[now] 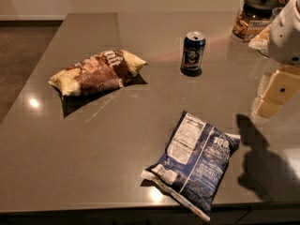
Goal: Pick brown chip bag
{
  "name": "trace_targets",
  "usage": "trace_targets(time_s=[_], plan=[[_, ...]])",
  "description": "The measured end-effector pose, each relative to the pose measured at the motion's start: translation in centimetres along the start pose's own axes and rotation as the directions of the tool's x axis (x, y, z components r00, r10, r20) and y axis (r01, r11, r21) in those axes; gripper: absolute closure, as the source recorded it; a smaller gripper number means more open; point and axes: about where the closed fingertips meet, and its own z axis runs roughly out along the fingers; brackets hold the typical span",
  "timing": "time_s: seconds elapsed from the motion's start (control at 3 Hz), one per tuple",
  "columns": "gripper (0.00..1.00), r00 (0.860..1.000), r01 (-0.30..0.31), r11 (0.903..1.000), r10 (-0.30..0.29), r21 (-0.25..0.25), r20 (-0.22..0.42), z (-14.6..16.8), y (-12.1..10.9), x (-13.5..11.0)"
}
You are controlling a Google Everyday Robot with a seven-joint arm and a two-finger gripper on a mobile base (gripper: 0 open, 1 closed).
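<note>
The brown chip bag [96, 72] lies flat on the grey counter [117, 135] at the left, with a glossy brown middle, white lettering and pale cream ends. My gripper [276, 95] is at the right edge of the view, cream-coloured fingers pointing down-left, well above the counter and far to the right of the brown bag. It holds nothing. It casts a dark shadow on the counter at the lower right.
A dark blue chip bag [194, 161] with a white nutrition label lies near the front edge. A blue drink can [192, 53] stands upright in the middle back. A jar of nuts [255, 18] with a black lid stands at the back right.
</note>
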Motion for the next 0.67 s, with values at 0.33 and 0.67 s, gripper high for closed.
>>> trace_targets(time_s=[0.33,0.67], plan=[[0.00,1.000,0.002,1.0000,-0.002,-0.003,0.006,0.0,-0.3,-0.3],[0.00,0.999,0.012,0.9998,-0.011,-0.017,0.035,0.0,-1.7,-1.8]])
